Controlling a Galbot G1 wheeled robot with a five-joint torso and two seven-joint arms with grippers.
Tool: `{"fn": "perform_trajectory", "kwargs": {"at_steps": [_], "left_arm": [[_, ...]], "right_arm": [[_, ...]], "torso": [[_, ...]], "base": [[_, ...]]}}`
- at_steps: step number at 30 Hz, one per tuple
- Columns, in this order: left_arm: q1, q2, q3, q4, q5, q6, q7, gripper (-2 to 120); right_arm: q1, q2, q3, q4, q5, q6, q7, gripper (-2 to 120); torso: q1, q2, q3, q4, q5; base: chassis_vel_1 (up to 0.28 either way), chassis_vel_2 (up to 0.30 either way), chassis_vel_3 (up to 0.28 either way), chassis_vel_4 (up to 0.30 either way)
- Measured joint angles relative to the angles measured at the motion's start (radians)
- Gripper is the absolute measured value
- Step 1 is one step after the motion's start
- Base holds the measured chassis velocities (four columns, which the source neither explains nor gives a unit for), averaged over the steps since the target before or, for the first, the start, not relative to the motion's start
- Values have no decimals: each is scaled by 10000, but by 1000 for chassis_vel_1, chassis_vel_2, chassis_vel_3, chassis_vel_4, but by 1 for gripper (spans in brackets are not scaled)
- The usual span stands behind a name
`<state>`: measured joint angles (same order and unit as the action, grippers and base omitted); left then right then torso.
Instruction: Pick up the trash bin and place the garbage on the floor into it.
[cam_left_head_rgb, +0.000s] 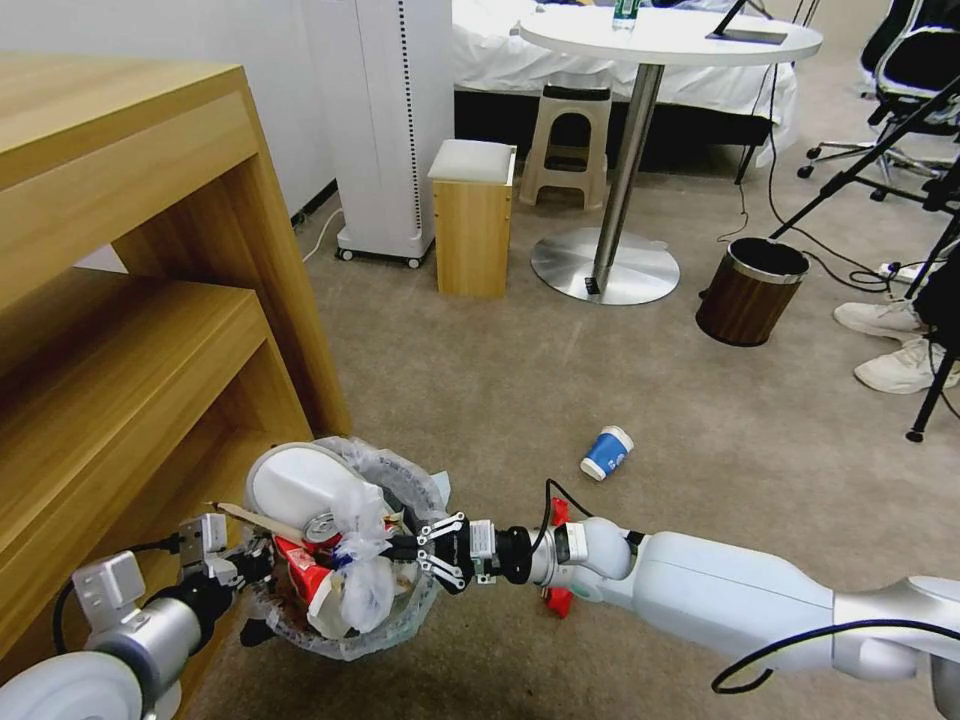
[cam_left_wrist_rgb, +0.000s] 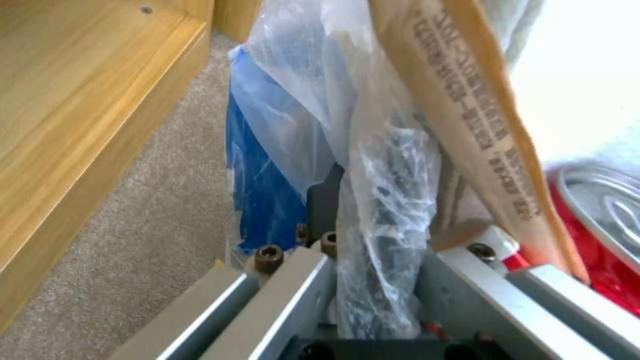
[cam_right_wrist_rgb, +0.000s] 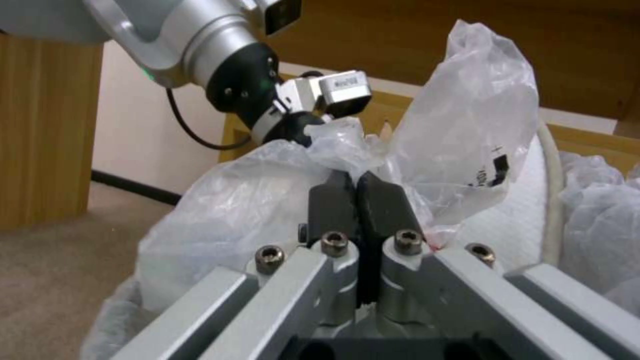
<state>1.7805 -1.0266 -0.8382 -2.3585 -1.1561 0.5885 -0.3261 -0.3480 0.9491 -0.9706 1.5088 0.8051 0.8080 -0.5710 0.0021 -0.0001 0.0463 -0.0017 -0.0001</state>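
Observation:
The trash bin (cam_left_head_rgb: 400, 615), pale with a crinkled translucent liner (cam_right_wrist_rgb: 200, 210), is beside the wooden shelf. My left gripper (cam_left_head_rgb: 252, 575) is shut on its rim; the left wrist view shows the lined rim (cam_left_wrist_rgb: 383, 210) between the fingers and something blue. Inside lie a white slipper (cam_left_head_rgb: 295, 485), a wooden stick (cam_left_head_rgb: 255, 518), a red can (cam_left_head_rgb: 322, 527) and a red carton (cam_left_head_rgb: 305, 580). My right gripper (cam_left_head_rgb: 400, 548) is over the bin's mouth, shut on a crumpled clear plastic wrapper (cam_right_wrist_rgb: 467, 125). A blue paper cup (cam_left_head_rgb: 607, 452) lies on the beige carpet floor (cam_left_head_rgb: 500, 400).
A wooden shelf unit (cam_left_head_rgb: 150, 350) stands close on the left. Farther off are a brown wood-grain bin (cam_left_head_rgb: 750, 290), a round table's metal base (cam_left_head_rgb: 605, 265), a small wooden stool (cam_left_head_rgb: 472, 215), a tripod leg (cam_left_head_rgb: 930, 400) and a person's white shoes (cam_left_head_rgb: 900, 345).

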Motion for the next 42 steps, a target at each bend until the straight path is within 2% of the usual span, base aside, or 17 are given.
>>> {"fn": "perform_trajectory", "kwargs": {"at_steps": [6,8,9,11,13,16,17,19,22,24,28,31,34,42], "left_arm": [[52,-38,-1,-49,22,2,-2,0],[97,-81,-3,-95,51,7,-7,0],[97,-81,-3,-95,51,7,-7,0],[164,-133,3,-162,94,15,-10,0],[196,-146,13,-184,118,21,-9,0],[270,-180,47,-247,172,30,-5,0],[270,-180,47,-247,172,30,-5,0],[299,-192,50,-274,193,40,-1,0],[327,-202,70,-292,194,68,13,0],[444,-105,63,-386,-39,176,9,0],[467,13,-11,-415,-313,205,-95,0],[508,132,-37,-445,-862,297,-387,0],[513,198,-49,-471,-1191,334,-572,0],[485,294,-126,-484,-2010,436,-1106,0]], "right_arm": [[96,169,-111,-229,-32,5,17,0],[140,286,-167,-405,-122,12,76,8],[140,286,-167,-405,-122,12,76,8],[162,428,-190,-570,-198,17,236,20],[168,483,-190,-621,-285,18,352,23],[196,643,-186,-815,-469,22,579,38],[196,643,-186,-815,-469,22,579,38],[228,686,-181,-841,-518,22,658,48],[270,668,-174,-810,-521,22,696,56],[385,546,-120,-711,-536,16,695,68],[352,390,-1,-573,-522,4,682,76],[303,147,168,-303,-462,-55,541,93],[270,60,261,-178,-430,-63,523,99],[190,-365,635,467,-248,-192,514,100]], "torso": [[0,0,0,0,0],[0,0,2,0,0],[0,0,2,0,0],[0,0,1,0,0],[0,0,2,0,1],[0,0,2,0,0],[0,0,2,0,0],[0,0,2,0,0],[0,0,1,0,0],[0,0,1,1,0],[0,0,1,0,1],[0,0,0,0,1],[0,0,0,0,1],[0,0,0,0,1]], "base": [[0,0,0,0],[0,0,0,0],[0,0,0,0],[0,0,0,0],[0,0,0,0],[0,0,0,0],[0,0,0,0],[0,0,0,0],[0,0,0,0],[0,0,0,0],[0,0,0,0],[0,0,0,0],[0,0,0,0],[0,0,0,0]]}}
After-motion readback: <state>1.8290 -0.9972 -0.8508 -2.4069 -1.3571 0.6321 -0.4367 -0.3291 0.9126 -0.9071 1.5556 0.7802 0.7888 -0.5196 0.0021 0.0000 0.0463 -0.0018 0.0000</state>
